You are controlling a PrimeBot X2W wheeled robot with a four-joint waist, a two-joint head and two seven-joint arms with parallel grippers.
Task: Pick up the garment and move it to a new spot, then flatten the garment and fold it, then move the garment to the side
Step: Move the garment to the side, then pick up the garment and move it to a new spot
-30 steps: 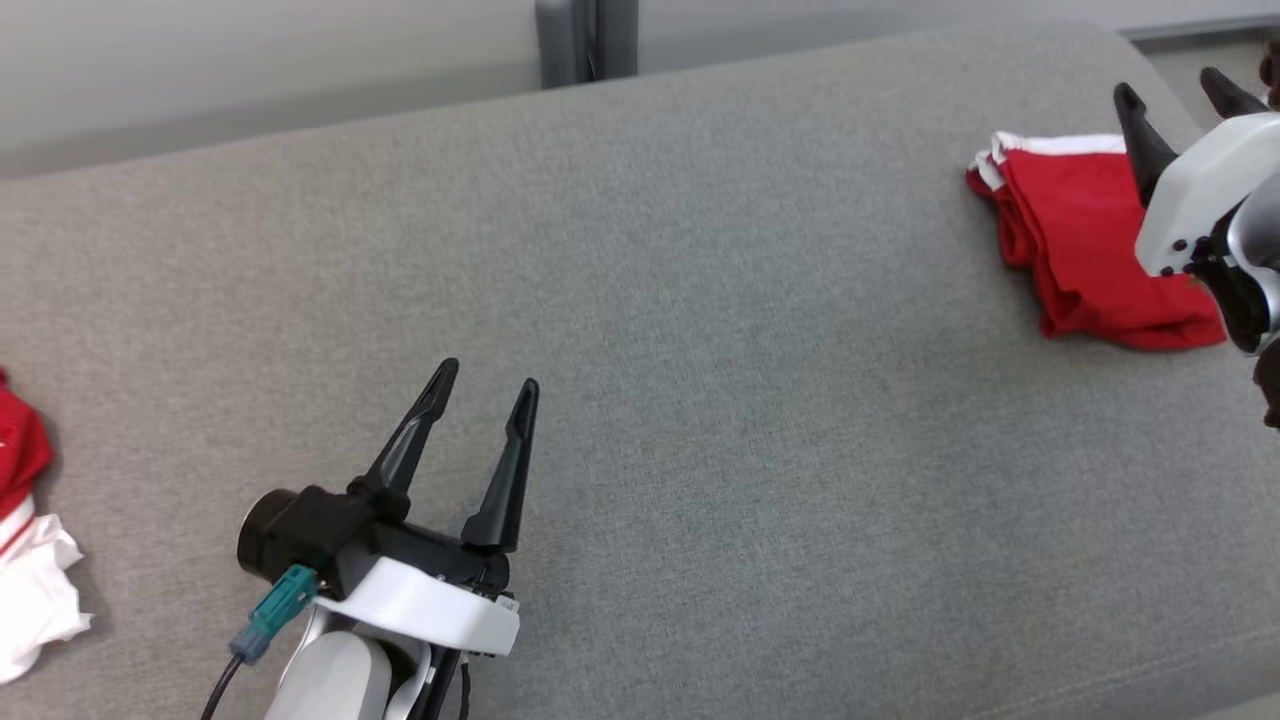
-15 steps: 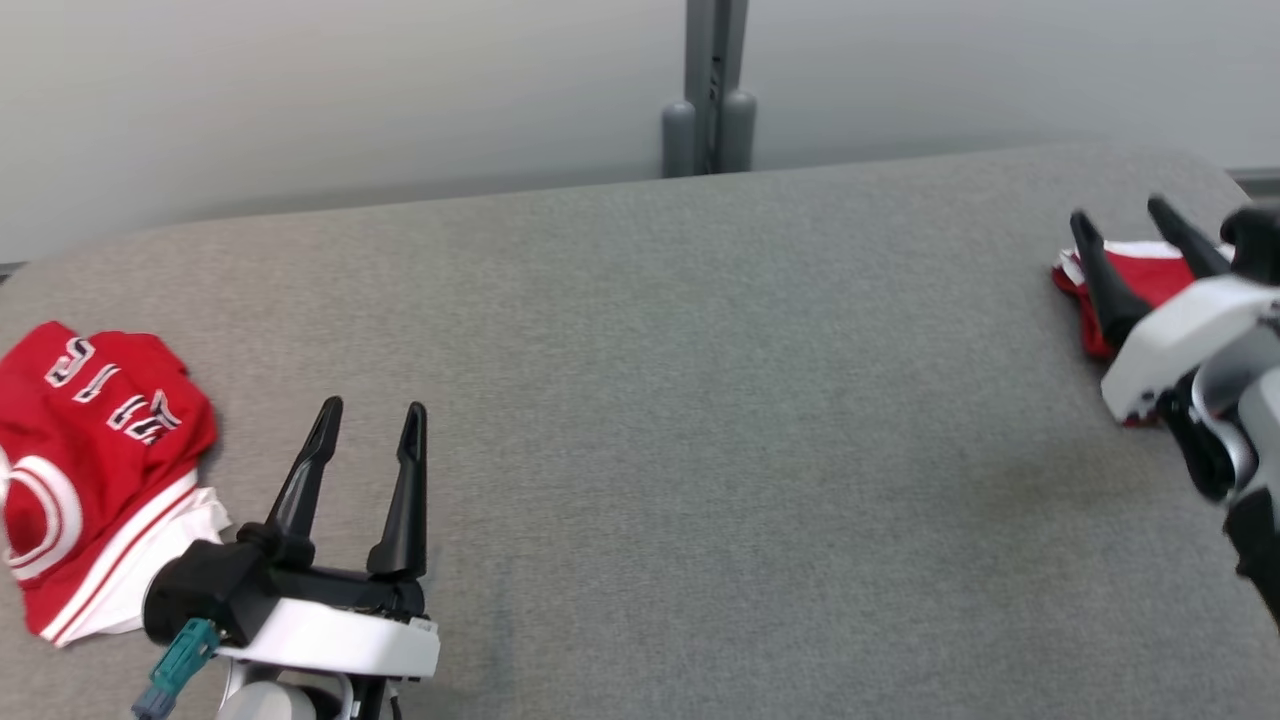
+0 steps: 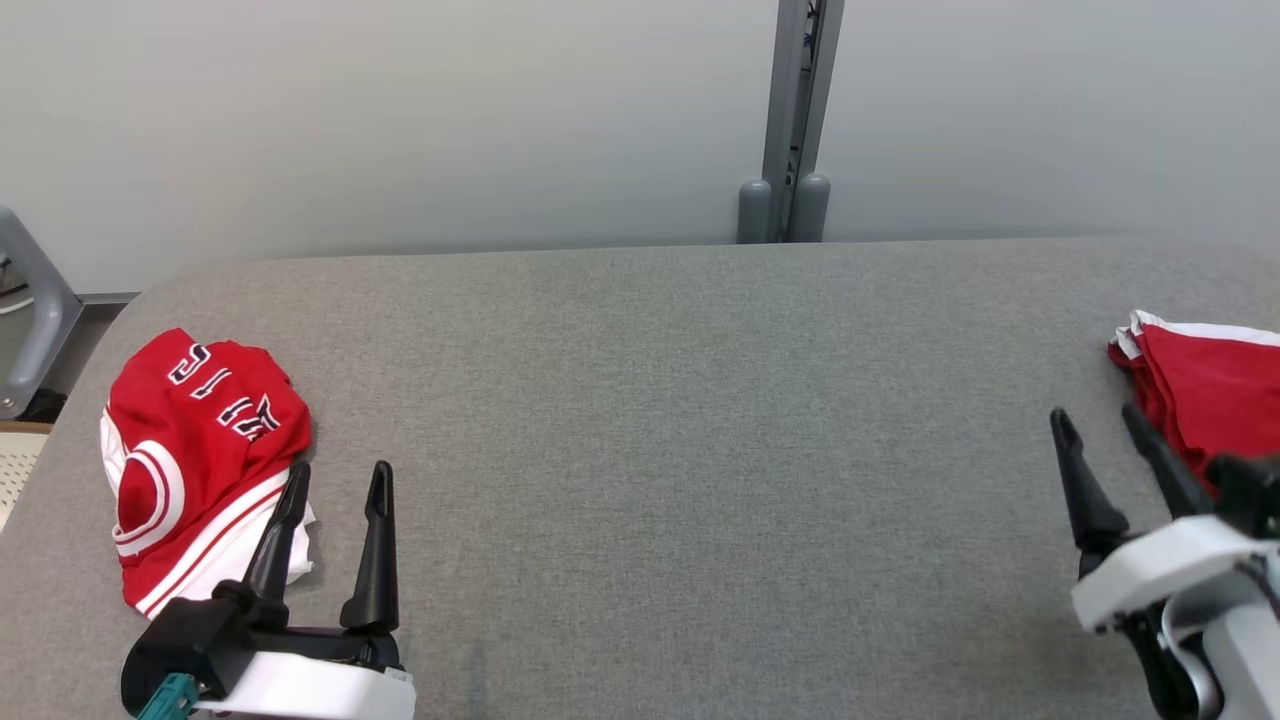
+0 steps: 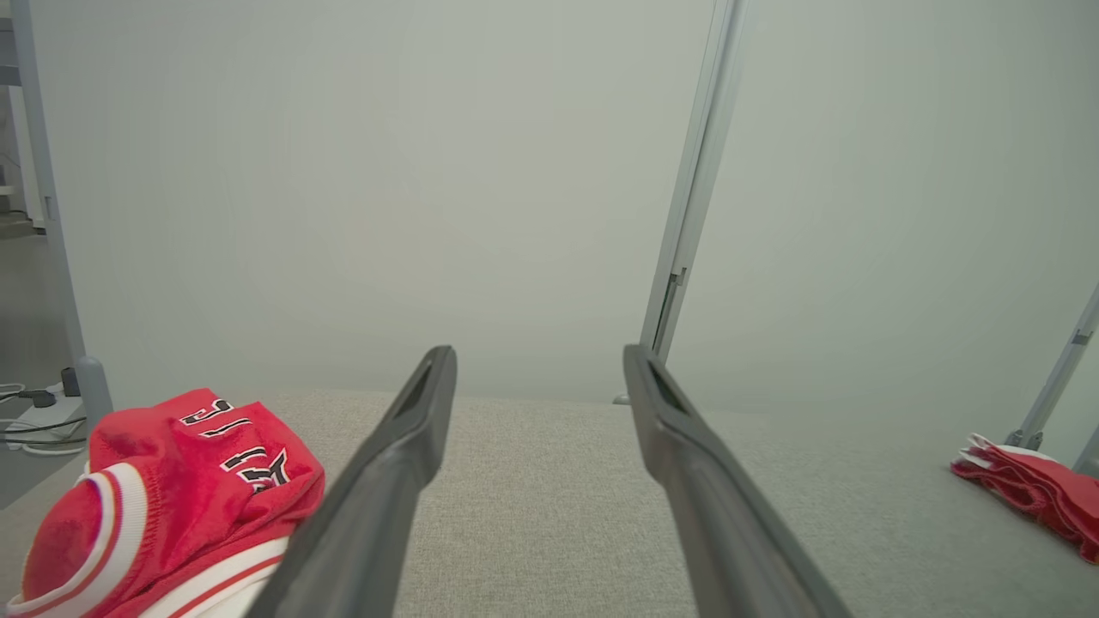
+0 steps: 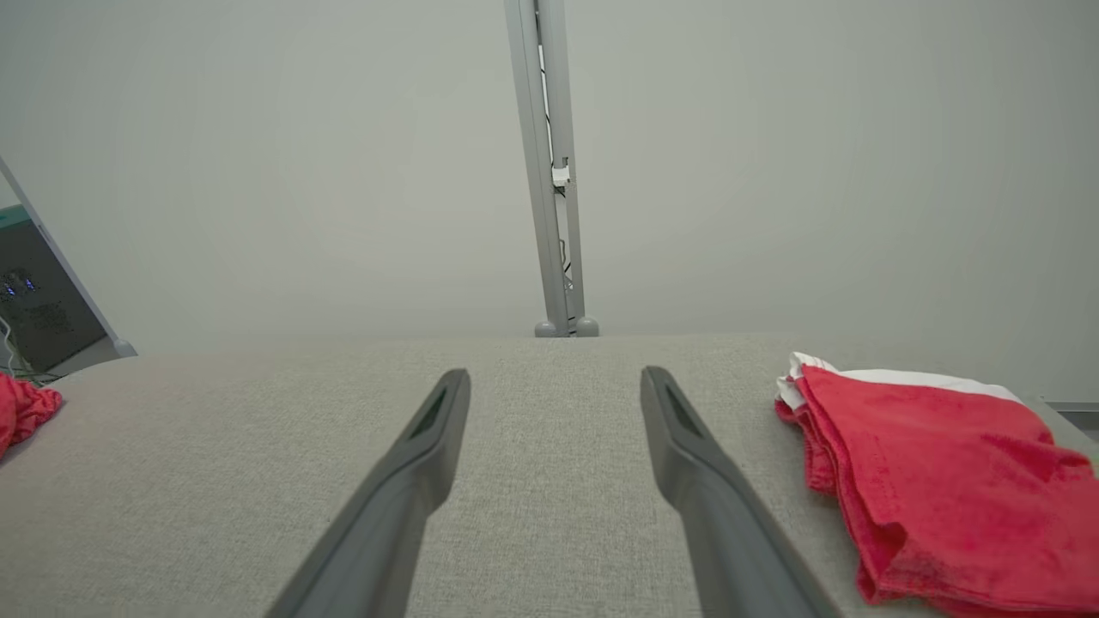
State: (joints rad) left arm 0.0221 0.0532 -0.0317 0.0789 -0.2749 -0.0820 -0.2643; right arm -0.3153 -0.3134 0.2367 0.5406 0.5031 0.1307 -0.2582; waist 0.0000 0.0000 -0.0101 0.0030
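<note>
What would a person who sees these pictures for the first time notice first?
A crumpled red jersey with white trim lies at the left end of the grey fabric surface, near the open left gripper. A folded red garment lies at the right end, near the open right gripper.

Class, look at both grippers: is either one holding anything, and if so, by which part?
Nothing is held: the left gripper and right gripper both stand open and empty.

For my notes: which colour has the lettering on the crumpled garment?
The lettering is dark with white edges; head view shows best.
</note>
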